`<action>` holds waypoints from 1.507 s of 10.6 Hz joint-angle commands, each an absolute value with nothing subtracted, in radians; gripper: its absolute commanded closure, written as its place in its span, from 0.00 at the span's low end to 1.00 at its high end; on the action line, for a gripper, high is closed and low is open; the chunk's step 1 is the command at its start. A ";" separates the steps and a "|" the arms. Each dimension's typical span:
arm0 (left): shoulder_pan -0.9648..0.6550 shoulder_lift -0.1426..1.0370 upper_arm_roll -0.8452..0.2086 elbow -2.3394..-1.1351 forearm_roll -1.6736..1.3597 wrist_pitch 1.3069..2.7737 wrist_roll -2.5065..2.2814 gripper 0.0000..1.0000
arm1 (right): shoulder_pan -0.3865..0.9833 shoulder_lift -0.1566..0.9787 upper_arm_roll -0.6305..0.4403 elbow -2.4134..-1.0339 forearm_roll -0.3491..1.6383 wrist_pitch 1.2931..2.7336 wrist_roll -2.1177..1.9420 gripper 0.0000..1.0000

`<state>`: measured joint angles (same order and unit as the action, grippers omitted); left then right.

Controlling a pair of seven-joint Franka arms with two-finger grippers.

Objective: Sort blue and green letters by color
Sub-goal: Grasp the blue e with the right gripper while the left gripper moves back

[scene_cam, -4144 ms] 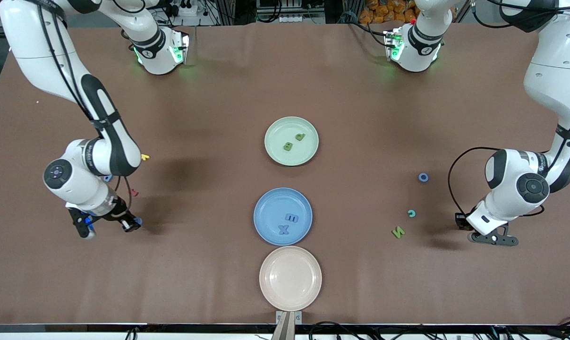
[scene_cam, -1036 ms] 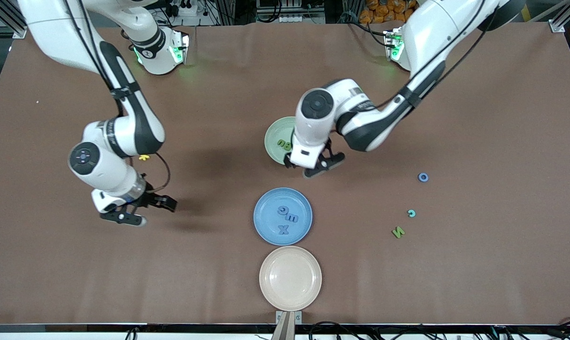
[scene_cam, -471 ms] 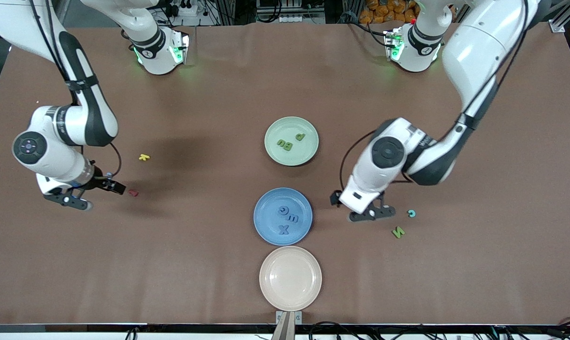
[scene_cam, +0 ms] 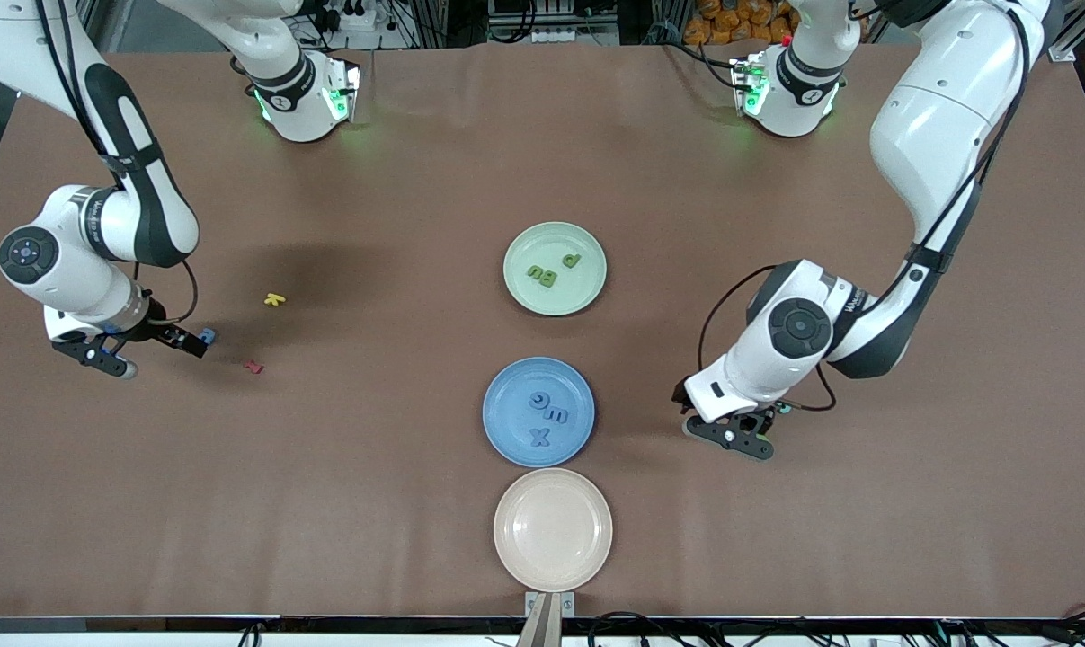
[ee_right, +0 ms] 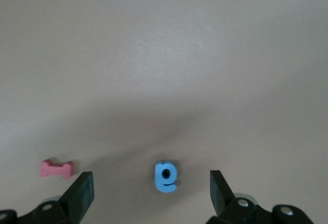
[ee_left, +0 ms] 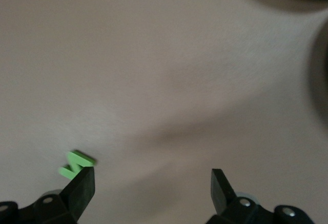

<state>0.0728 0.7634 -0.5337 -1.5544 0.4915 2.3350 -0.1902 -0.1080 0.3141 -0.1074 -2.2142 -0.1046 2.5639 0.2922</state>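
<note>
Both arms shifted toward remaining letters.

Bench [scene_cam: 371, 503]: plain brown, no pattern.
Green plate [scene_cam: 587, 292]: pale green, holding three olive green letters [scene_cam: 542, 274].
Blue plate [scene_cam: 506, 431]: medium blue, holding three darker blue letters [scene_cam: 546, 415].
Third plate [scene_cam: 553, 530]: pale pink-beige, plain.
Loose letters: one bright green [ee_left: 76, 163], one blue, one teal, one dull red [scene_cam: 253, 367], one yellow [scene_cam: 275, 299].
Arms [scene_cam: 933, 126]: white with black joints.
</note>
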 commanded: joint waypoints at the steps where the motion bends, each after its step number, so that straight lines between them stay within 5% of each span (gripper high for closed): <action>1: 0.063 0.787 -0.479 -1.525 0.492 2.350 0.076 0.00 | -0.150 0.317 -0.094 -2.289 -0.114 2.652 0.293 0.00; 6: 0.107 0.816 -0.456 -1.516 0.491 2.352 0.301 0.00 | -0.175 0.417 -0.077 -2.296 -0.112 2.744 0.296 0.00; 7: 0.109 0.831 -0.456 -1.499 0.491 2.361 0.337 0.00 | -0.182 0.425 -0.068 -2.301 -0.112 2.756 0.296 0.09; 8: 0.113 0.860 -0.456 -1.467 0.491 2.365 0.394 0.00 | -0.183 0.423 -0.060 -2.299 -0.112 2.755 0.301 0.34; 10: 0.124 0.894 -0.456 -1.437 0.489 2.365 0.462 0.00 | -0.187 0.423 -0.057 -2.296 -0.112 2.749 0.302 0.64; 13: 0.123 0.910 -0.456 -1.433 0.489 2.365 0.463 0.06 | -0.196 0.423 -0.055 -2.298 -0.112 2.744 0.295 0.85; 16: 0.124 0.928 -0.456 -1.425 0.489 2.365 0.466 0.07 | -0.195 0.419 -0.048 -2.290 -0.113 2.721 0.293 0.91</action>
